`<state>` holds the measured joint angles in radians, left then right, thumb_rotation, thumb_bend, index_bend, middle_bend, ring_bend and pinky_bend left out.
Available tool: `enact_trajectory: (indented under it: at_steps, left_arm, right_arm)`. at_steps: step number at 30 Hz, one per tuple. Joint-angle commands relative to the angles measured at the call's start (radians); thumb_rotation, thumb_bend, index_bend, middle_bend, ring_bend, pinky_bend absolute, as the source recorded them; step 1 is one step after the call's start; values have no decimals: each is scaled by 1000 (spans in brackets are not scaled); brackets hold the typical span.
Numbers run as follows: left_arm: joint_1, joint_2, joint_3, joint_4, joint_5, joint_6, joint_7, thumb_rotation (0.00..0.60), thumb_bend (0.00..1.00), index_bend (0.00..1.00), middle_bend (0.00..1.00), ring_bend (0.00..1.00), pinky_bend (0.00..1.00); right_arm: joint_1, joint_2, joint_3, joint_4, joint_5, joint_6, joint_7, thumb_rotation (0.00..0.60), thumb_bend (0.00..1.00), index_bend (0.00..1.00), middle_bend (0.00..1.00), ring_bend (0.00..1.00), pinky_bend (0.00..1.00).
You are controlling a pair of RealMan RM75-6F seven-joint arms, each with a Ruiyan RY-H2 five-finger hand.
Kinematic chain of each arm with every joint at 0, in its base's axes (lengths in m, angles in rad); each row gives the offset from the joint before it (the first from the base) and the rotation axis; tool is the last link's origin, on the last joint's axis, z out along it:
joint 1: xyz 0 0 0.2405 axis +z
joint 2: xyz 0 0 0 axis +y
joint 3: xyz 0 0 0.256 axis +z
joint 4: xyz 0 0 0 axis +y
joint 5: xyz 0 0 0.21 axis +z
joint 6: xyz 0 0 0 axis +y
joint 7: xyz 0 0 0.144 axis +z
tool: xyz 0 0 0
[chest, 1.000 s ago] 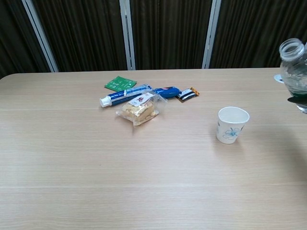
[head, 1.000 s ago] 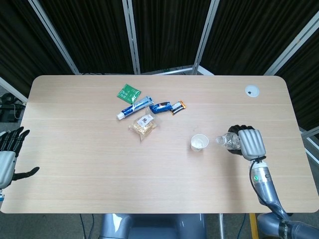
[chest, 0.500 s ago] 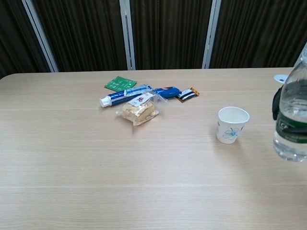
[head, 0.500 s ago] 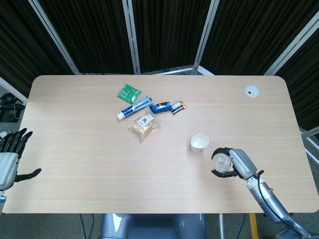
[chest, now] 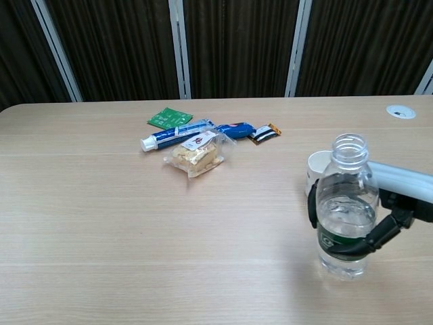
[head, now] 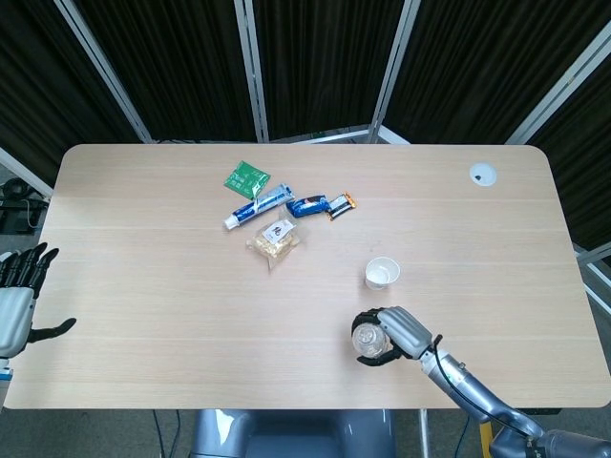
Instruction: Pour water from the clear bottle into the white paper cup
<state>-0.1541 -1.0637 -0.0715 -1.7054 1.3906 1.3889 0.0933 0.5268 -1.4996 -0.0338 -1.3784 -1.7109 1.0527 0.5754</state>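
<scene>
The clear bottle (chest: 346, 210) stands upright and uncapped, with water in its lower part; from above its mouth shows as the clear bottle (head: 367, 338). My right hand (head: 393, 334) grips it round the middle, dark fingers (chest: 371, 238) wrapped over the green label. The white paper cup (head: 382, 274) stands upright just beyond the bottle; in the chest view the white paper cup (chest: 316, 166) is half hidden behind it. My left hand (head: 17, 298) hovers open off the table's left edge, fingers spread, holding nothing.
A green packet (head: 247, 178), a blue-and-white tube (head: 258, 206), a blue wrapper (head: 310, 205), a small dark bar (head: 342, 205) and a clear snack bag (head: 275, 240) lie clustered mid-table. A white round grommet (head: 483, 174) sits at the far right of the wooden table (head: 143, 248).
My right hand has carried the bottle from tilted beside the cup to upright, then leftward and nearer to the front edge. The left hand has barely moved.
</scene>
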Motion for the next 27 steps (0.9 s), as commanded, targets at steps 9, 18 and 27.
enact_trajectory:
  at_steps: [9, 18, 27]
  left_arm:
    - [-7, -8, -7, 11, -22, -12, 11, 600, 0, 0, 0, 0, 0]
    - [-10, -13, -5, 11, -24, -16, 18, 600, 0, 0, 0, 0, 0]
    - [-9, -14, -3, 8, -21, -12, 25, 600, 0, 0, 0, 0, 0]
  right_arm:
    - [27, -113, 10, 118, 12, 22, 14, 600, 643, 487, 622, 537, 515]
    - [25, -158, 1, 222, 15, 65, 62, 600, 321, 339, 527, 440, 493]
    - [31, -144, -25, 249, 8, 81, 120, 600, 55, 195, 373, 244, 318]
